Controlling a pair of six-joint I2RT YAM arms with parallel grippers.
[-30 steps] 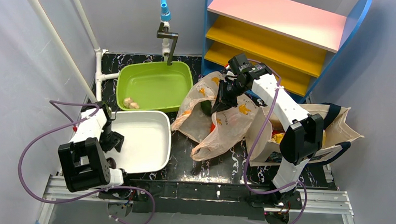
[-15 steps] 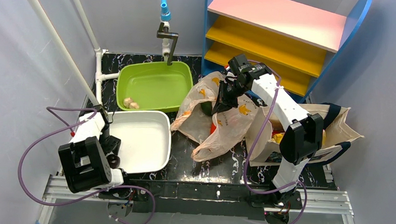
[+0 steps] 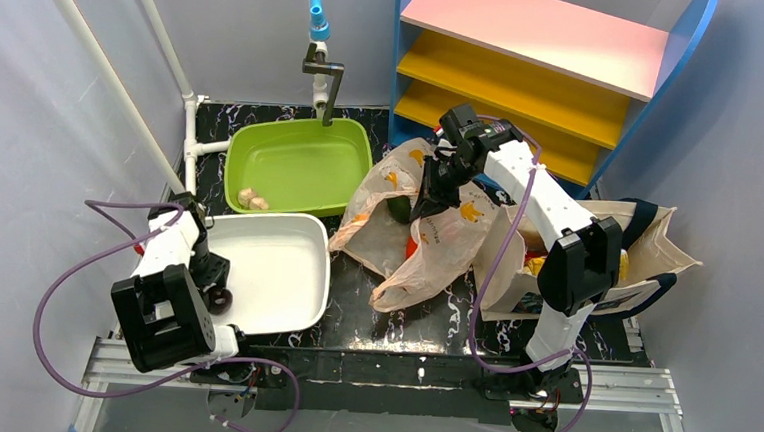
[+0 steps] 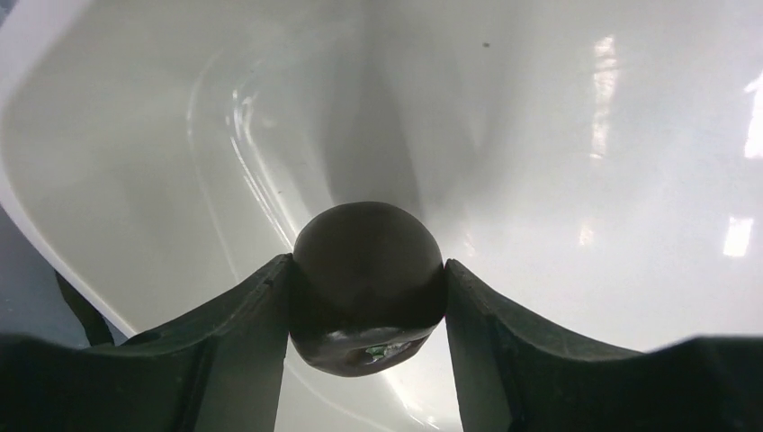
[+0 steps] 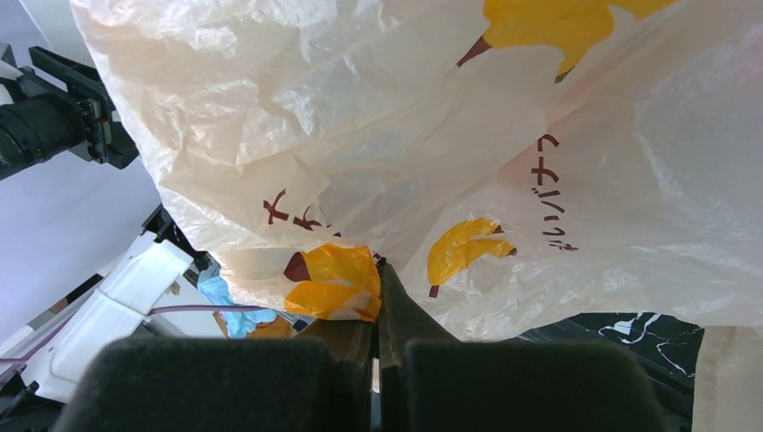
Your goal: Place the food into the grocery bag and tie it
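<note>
Gripping the dark brown ball [image 4: 364, 238], left hand [image 4: 367, 270] sits in white tub [image 3: 275, 260], near left. Right hand [image 5: 378, 279] pinches grocery bag [image 3: 426, 249], centre tabletop [image 3: 352, 314]; green tub [image 3: 296, 161] on its left, canvas tote [image 3: 657, 243] crowding right.

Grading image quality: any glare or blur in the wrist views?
Left wrist: glare patches on the white tub, dark brown ball sharp, left pincer fingers soft. Right wrist: grocery bag bright and crisp, right pincer dark and blurred.

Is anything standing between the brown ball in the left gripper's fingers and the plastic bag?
Only the white tub's rim; the dark brown ball must be lifted over it to the grocery bag.
</note>
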